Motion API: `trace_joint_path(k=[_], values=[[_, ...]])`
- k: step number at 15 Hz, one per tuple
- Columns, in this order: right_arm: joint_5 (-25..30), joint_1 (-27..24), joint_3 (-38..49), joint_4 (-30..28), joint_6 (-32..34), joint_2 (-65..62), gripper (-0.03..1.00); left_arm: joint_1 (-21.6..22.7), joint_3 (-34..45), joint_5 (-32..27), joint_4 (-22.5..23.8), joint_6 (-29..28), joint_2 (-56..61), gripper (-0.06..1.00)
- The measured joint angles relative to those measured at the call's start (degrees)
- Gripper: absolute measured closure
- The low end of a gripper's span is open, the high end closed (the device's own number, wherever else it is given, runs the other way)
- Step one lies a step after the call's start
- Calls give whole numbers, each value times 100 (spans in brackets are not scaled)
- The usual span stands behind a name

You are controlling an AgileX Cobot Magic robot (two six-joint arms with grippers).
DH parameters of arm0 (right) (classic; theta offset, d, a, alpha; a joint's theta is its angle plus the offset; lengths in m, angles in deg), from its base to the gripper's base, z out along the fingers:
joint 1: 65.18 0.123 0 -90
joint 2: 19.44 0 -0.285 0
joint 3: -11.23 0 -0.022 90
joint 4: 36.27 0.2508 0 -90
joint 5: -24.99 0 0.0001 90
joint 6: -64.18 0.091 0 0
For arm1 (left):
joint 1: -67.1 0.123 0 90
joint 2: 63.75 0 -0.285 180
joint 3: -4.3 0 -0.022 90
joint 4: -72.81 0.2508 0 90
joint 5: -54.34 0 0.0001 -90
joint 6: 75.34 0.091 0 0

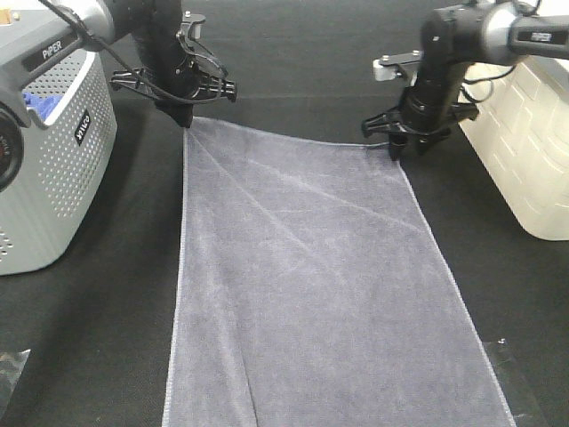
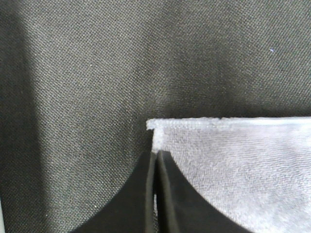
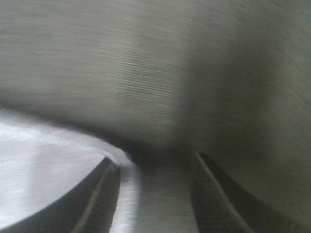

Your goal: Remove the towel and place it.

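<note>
The grey-lavender towel (image 1: 302, 285) lies spread flat on the black table, its long side running toward the near edge. My left gripper (image 1: 187, 117) is at the towel's far left corner. In the left wrist view its jaws (image 2: 155, 158) are pressed together on the towel's side hem (image 2: 233, 165), just behind the corner. Creases fan out from that corner. My right gripper (image 1: 397, 147) stands at the far right corner. In the blurred right wrist view it (image 3: 155, 165) is open, with the towel corner (image 3: 58, 160) lying against one finger (image 3: 99, 194).
A grey perforated basket (image 1: 53, 169) holding a bright blue cloth (image 1: 40, 102) stands at the left. A white brick-patterned container (image 1: 524, 151) stands at the right. A bit of clear plastic (image 1: 9, 374) lies at the near left.
</note>
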Motion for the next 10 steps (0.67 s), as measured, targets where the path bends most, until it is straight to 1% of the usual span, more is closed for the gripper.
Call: trace_joint_path(k=[2, 3, 6, 10], values=[[-34, -34, 0, 453, -424, 23, 52, 0, 0, 46, -11, 0, 0, 94], [-46, -23, 0, 630, -487, 34, 52, 0, 0, 52, -11, 0, 0, 94], [-74, -11, 0, 665, -498, 34, 49, 0, 0, 74, -11, 0, 0, 94], [-57, -11, -80, 596, -470, 11, 48, 0, 0, 92, -11, 17, 0, 94]])
